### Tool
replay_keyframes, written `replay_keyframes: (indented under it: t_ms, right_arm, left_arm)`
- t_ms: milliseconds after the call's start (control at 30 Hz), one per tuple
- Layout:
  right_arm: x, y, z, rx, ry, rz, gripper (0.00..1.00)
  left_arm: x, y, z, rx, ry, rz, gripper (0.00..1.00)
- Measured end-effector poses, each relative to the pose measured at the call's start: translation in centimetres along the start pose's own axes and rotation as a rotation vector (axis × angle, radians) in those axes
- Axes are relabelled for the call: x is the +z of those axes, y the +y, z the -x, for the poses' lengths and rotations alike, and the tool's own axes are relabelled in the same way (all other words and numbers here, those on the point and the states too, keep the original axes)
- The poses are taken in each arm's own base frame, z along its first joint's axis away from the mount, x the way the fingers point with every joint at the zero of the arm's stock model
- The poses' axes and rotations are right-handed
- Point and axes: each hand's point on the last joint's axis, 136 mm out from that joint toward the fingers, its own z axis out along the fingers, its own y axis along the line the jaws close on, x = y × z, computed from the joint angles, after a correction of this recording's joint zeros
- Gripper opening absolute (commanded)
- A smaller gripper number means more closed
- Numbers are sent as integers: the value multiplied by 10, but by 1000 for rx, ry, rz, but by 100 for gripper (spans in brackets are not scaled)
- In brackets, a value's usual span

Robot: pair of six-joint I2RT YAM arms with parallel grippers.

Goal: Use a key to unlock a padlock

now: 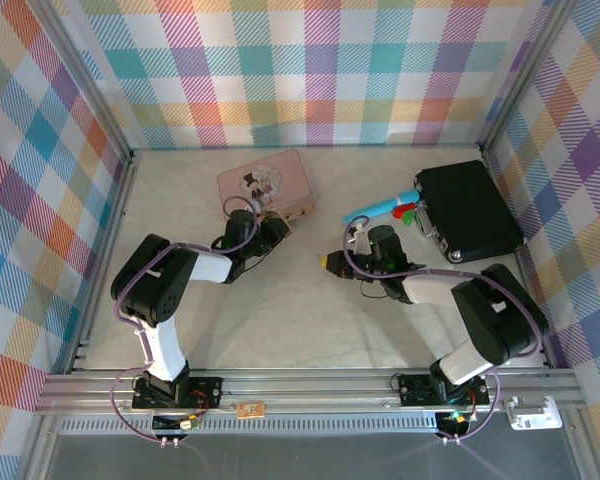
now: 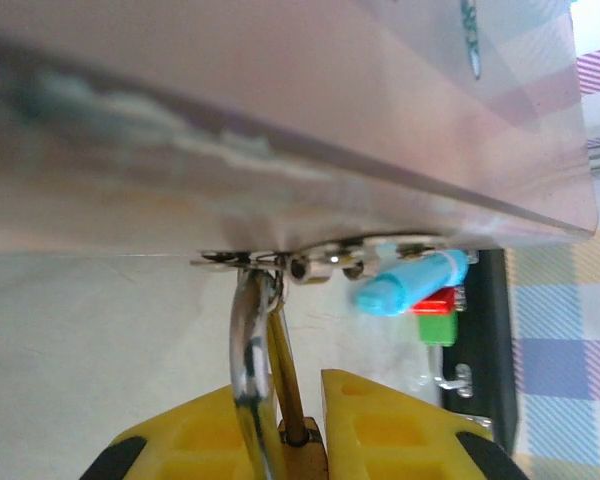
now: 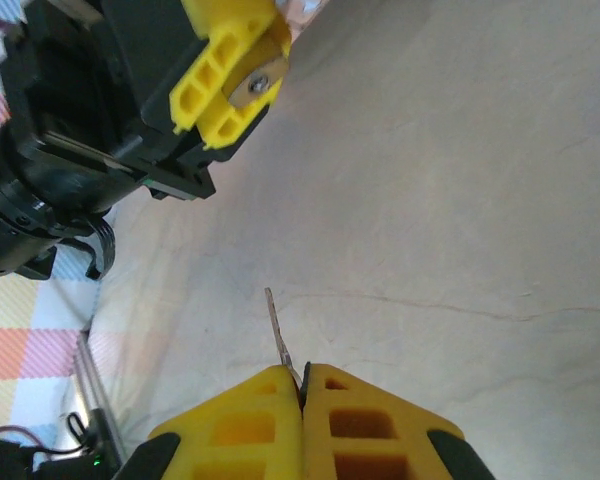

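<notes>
Tiny brass padlock (image 3: 256,84), thin silver key (image 3: 278,335)

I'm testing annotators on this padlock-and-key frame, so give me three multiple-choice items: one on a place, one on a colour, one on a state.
1. Where does the black case lie?
A) by the right wall, on the far side of the table
B) in the near left corner
C) between the two arm bases

2. What colour is the pen-like tool beside it?
A) orange
B) turquoise
C) white

3. How is the right end effector?
A) wide open and empty
B) shut on the key
C) shut on the pen-like tool

Answers:
1 A, since the top view shows it against the right wall, away from the bases.
2 B, since it reads turquoise in the top and left wrist views.
3 B, since the yellow fingers meet with the thin blade sticking out between them.
</notes>
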Motion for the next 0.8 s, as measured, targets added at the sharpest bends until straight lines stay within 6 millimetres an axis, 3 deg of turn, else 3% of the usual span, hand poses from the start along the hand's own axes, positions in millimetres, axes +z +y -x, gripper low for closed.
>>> replay_keyframes:
  t_ms: [267, 567, 800]
  right_arm:
    - [20, 14, 2, 55, 11, 106, 0]
    - [33, 36, 27, 34, -14, 186, 0]
    - [40, 36, 29, 48, -6, 192, 0]
  left_arm:
    - [-9, -19, -17, -76, 33, -59, 0]
    - [-15, -23, -17, -82, 29, -70, 0]
    - [-16, -28, -14, -97, 14, -94, 0]
